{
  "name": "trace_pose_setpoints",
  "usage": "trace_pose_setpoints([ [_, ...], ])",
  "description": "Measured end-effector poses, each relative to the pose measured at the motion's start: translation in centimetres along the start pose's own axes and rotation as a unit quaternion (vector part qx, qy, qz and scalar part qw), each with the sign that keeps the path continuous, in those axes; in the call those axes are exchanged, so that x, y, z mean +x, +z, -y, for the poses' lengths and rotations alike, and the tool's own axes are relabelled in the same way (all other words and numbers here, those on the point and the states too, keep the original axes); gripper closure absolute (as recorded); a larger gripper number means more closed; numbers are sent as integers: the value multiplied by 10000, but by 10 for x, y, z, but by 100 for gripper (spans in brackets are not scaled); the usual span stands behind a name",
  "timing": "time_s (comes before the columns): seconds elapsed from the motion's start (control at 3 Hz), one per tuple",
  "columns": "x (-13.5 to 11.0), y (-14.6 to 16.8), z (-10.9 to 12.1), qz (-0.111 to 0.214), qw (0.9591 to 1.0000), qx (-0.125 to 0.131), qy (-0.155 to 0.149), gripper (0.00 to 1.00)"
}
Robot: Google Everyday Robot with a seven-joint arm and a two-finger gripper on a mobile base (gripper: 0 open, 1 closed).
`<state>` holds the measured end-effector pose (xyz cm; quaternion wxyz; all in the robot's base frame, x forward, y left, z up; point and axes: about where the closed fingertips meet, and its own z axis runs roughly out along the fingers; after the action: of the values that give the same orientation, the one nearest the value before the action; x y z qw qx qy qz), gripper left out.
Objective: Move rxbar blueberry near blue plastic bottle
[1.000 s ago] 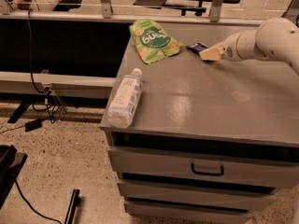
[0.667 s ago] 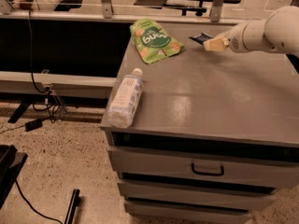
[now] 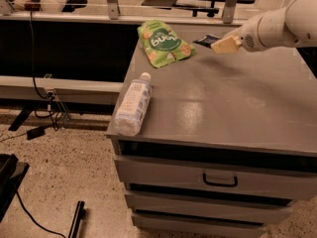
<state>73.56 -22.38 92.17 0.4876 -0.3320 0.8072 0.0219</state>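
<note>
**Gripper has the bar at the back of the cabinet, bottle far off at the front left**

The white arm (image 3: pixel 285 23) reaches in from the upper right of the frame. The gripper (image 3: pixel 216 44) at its end sits in the upper right centre, over the far part of the grey cabinet (image 3: pixel 223 108). It is clamped on the bar (image 3: pixel 204 39). Only the bar's dark navy left end shows, sticking out just past the tan tips toward the left. A soft shadow lies on the top just below the gripper. The bar is clear of the surface.

Left of the bar, near but apart from it, a green pouch (image 3: pixel 163 42) lies flat at the back left of the top, its pale print facing up.

The bottle (image 3: pixel 132 103) lies on its side along the cabinet's left edge, left of centre in the frame. Its white cap points toward the back and its base is at the front left corner. It is well apart from the bar, with the pouch and a bare stretch of grey top between them.

Below the top, the cabinet front shows stacked drawers, the upper one with a dark handle (image 3: pixel 220 181). A black cable (image 3: pixel 33 58) hangs at the left of the frame over the speckled floor.
</note>
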Motion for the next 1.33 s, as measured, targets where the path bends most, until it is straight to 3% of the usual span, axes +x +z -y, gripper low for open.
trace_pose_setpoints([
  [0.33, 0, 0, 0, 0, 10000, -1, 0, 100],
  [0.67, 8, 2, -17, -15, 9996, -256, -146, 100],
  [1.0, 14, -10, -57, 125, 9966, -713, -405, 100],
  [1.33, 19, -24, -97, 343, 9903, -1204, -594, 100],
])
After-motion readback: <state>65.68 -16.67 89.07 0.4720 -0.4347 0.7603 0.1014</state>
